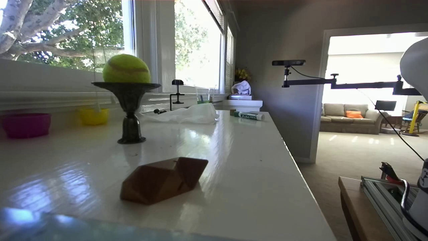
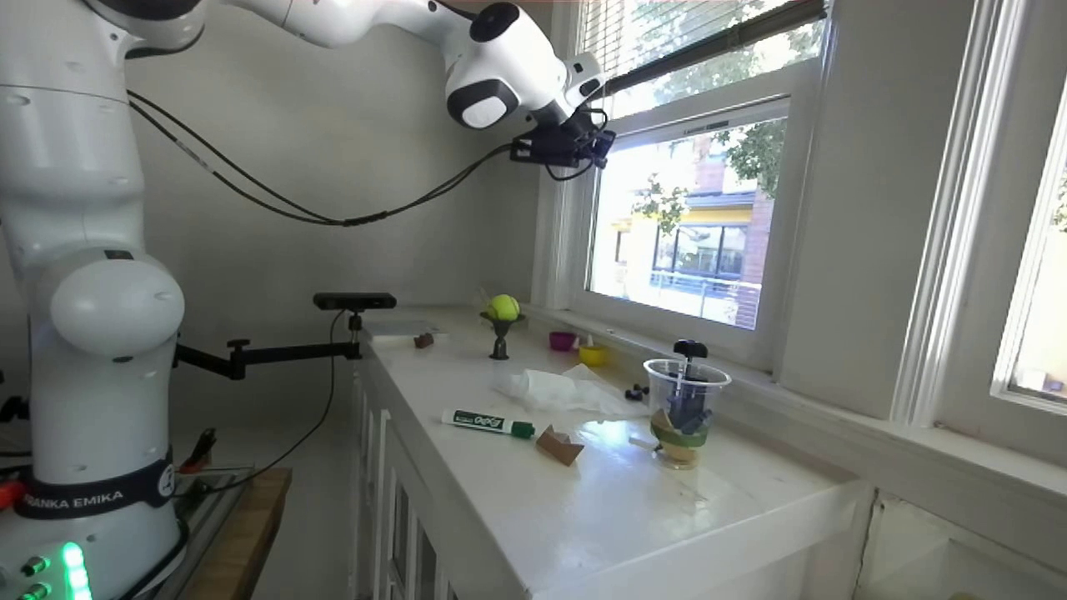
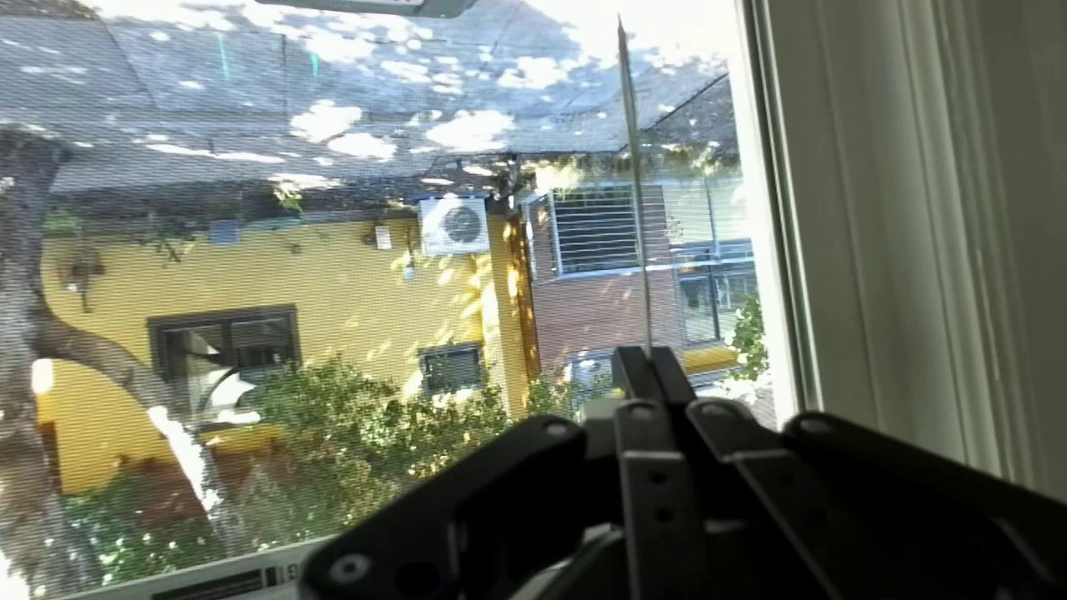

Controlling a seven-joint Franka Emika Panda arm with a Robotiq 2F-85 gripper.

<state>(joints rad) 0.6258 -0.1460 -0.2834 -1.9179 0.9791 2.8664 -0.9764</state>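
Note:
My gripper [image 3: 649,357] is shut in the wrist view, its black fingertips close together. A thin, pale rod [image 3: 638,200] rises from between the fingertips to a pointed upper end, and it appears pinched there. Behind it is the window [image 3: 400,275], with a yellow building outside. In an exterior view the gripper [image 2: 602,150] is high above the counter, in front of the window [image 2: 692,217] and near the dark bottom rail of the blind [image 2: 717,46]. The rod cannot be made out there. Only part of the white arm [image 1: 416,67] shows in an exterior view; the gripper is out of that picture.
On the white counter [image 2: 533,508] stand a tennis ball [image 2: 503,307] on a dark metal stand [image 2: 500,340], purple [image 2: 562,341] and yellow cups [image 2: 593,356], crumpled white plastic [image 2: 558,389], a green marker [image 2: 483,422], brown pieces [image 2: 558,446] and a clear cup [image 2: 683,417]. A camera [image 2: 354,302] sits beside it.

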